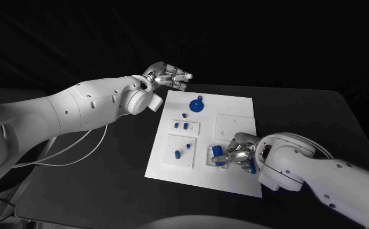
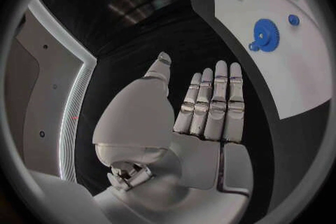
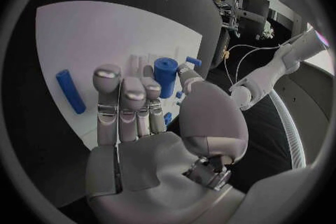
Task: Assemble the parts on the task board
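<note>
My right hand [image 1: 240, 151] works a blue peg [image 3: 165, 76] at the board's [image 1: 231, 106] five o'clock; whether it grips, I cannot tell. Left hand [image 1: 168, 78] hangs released at eleven. Gear [image 1: 197, 104] and several pieces look unplaced.

The head camera looks steeply down on the desk [image 1: 92, 186] from well above. Each wrist camera sits close behind its own robot hand; all three share the white board [image 1: 231, 114].

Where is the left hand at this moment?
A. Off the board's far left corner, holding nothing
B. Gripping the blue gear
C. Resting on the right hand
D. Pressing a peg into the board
A: the left hand hovers past the task board corner, fingers straight, apart from the blue gear.
</note>
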Motion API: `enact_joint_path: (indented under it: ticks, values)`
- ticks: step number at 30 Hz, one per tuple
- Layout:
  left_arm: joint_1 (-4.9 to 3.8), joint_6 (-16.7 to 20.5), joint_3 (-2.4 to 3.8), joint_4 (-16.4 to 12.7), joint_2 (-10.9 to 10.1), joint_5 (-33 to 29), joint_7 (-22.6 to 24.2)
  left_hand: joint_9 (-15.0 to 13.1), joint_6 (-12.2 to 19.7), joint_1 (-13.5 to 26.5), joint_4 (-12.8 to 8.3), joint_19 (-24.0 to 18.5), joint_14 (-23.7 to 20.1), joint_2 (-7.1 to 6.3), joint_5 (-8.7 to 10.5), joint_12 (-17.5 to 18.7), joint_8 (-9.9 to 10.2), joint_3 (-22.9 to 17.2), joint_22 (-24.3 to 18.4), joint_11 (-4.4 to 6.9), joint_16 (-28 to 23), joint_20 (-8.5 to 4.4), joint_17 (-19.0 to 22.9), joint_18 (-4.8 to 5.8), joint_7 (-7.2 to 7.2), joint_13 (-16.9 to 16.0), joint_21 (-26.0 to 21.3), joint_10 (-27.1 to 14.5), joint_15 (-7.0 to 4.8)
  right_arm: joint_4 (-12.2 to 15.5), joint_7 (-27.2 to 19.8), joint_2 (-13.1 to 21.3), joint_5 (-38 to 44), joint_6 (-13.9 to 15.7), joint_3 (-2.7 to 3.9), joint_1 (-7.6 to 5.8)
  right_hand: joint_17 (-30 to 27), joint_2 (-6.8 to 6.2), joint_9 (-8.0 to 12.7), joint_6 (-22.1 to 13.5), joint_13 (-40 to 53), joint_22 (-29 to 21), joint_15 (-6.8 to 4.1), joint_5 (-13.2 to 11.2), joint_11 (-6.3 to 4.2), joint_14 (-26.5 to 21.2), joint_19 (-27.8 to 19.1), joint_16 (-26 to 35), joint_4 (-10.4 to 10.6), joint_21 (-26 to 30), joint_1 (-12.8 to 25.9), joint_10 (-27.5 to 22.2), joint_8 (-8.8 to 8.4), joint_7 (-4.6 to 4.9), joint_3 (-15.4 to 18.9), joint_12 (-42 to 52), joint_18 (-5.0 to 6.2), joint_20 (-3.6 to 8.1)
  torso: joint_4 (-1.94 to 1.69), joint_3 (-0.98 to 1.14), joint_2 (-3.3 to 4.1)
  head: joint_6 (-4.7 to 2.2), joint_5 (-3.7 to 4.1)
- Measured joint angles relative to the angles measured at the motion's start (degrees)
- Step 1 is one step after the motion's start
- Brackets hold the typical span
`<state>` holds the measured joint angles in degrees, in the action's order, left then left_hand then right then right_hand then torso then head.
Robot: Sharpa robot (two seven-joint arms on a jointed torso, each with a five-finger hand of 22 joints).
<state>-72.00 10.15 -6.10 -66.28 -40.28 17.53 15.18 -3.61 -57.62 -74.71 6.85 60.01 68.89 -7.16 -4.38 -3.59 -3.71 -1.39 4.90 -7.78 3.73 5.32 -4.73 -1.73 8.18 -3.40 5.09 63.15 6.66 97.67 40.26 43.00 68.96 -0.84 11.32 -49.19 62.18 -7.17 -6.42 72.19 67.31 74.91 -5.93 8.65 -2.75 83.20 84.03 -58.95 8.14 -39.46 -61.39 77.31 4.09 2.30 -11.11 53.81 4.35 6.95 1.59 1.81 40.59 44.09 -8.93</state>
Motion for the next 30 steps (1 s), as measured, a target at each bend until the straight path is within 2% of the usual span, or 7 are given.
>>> enact_joint_path:
  ticks: [2,7,12,23,25,27,30]
  values:
    - [0.0,0.0,0.0,0.0,0.0,0.0,0.0,0.0,0.0,0.0,0.0,0.0,0.0,0.0,0.0,0.0,0.0,0.0,0.0,0.0,0.0,0.0,0.0,0.0,0.0,0.0,0.0,0.0,0.0,0.1,0.0,0.0,0.1,0.0,0.0,0.0,0.0,0.06,-0.1,0.0,0.0,0.0,0.0,-1.5,0.0,0.0,0.0,0.0,1.5,0.0,0.2,0.0,-0.16,0.0,0.5,0.0,0.0,0.0,-0.01,-0.01,0.0,0.0,-0.03]
    - [0.0,0.0,0.0,0.0,0.0,0.0,-0.1,0.0,0.0,0.0,0.3,0.0,0.0,0.0,0.0,0.0,0.0,0.0,0.0,0.0,0.0,0.0,0.0,0.0,0.0,0.0,0.0,0.0,0.0,0.1,0.0,-0.1,0.3,0.2,0.0,0.0,0.0,-1.9,-0.5,0.0,0.0,0.0,0.01,-4.8,-0.01,0.0,0.0,0.0,6.8,0.0,-0.3,0.0,-0.17,-0.01,2.3,0.0,0.0,0.0,-0.03,-0.04,0.0,-0.03,-0.06]
    - [0.0,0.0,0.0,0.0,0.0,0.0,-0.2,0.0,0.0,0.0,0.3,0.0,0.0,0.0,0.0,0.0,0.0,0.0,0.0,0.0,0.0,0.0,0.0,0.0,0.0,0.0,0.0,0.0,0.0,0.1,0.0,-0.2,0.3,0.1,0.0,-0.03,0.0,-2.04,-0.7,-0.2,0.0,0.0,0.03,-4.9,-0.01,0.0,0.0,0.0,8.0,0.0,-0.4,0.0,-0.16,-0.23,6.1,0.0,0.01,0.0,-0.06,-0.07,0.0,-0.01,-0.09]
    - [0.0,0.0,0.0,0.1,0.0,0.1,-0.3,0.0,0.2,0.0,0.3,0.0,0.0,0.0,0.0,0.0,0.0,0.0,0.0,-0.21,0.0,0.0,0.0,0.0,0.2,0.0,0.0,-0.2,0.0,0.1,0.0,-0.3,0.2,0.1,0.0,-0.06,-0.1,-2.29,-0.8,-0.2,0.0,0.0,0.08,-4.9,-0.01,-0.1,0.0,0.0,8.1,0.0,-0.8,0.0,-0.16,-0.23,7.2,0.0,0.0,0.0,-0.05,-0.04,0.01,0.15,-0.18]
    - [0.0,0.0,0.0,0.1,0.0,0.1,-0.3,0.0,0.2,0.0,0.3,0.0,0.0,0.0,0.0,0.0,0.0,0.0,0.0,-0.21,0.0,0.0,0.0,0.0,0.2,0.0,0.0,-0.2,0.0,0.3,0.0,-0.2,0.2,0.1,0.0,-0.06,-0.1,-2.08,-0.9,-0.2,0.1,0.0,0.08,-4.9,-0.01,-0.1,0.0,0.0,6.4,0.0,-2.7,0.0,-0.16,-0.23,6.6,0.0,0.0,0.0,-0.04,-0.02,0.01,0.15,-0.18]
    - [0.0,0.0,0.0,0.1,0.0,0.1,-0.4,0.0,0.2,0.0,0.3,0.0,0.0,0.0,0.0,0.0,0.0,0.0,0.0,-0.21,0.0,0.0,0.0,0.0,0.2,0.0,0.0,-0.2,0.0,0.5,-0.1,0.0,0.2,0.1,0.0,-0.06,-0.1,-1.86,-0.9,-0.2,0.2,0.0,0.08,-5.3,-0.01,-0.1,0.0,0.0,3.5,0.0,-3.5,0.0,-0.16,-0.23,4.5,0.0,0.0,0.0,-0.04,0.0,0.02,0.16,-0.18]
    - [0.0,0.0,0.0,0.1,-0.1,0.1,-0.4,0.0,0.2,0.0,0.3,0.0,0.0,0.0,0.0,0.0,0.0,0.0,0.0,-0.21,0.0,0.0,0.0,0.0,0.2,0.0,0.0,-0.2,0.0,0.9,-0.3,0.4,0.2,0.1,0.0,-0.06,-0.1,-2.29,-0.8,-0.2,0.3,0.0,0.08,-5.3,-0.01,-0.1,0.0,0.0,1.7,0.0,-3.9,0.0,-0.16,-0.23,3.5,0.0,0.0,0.0,-0.03,-0.01,0.03,0.15,-0.14]
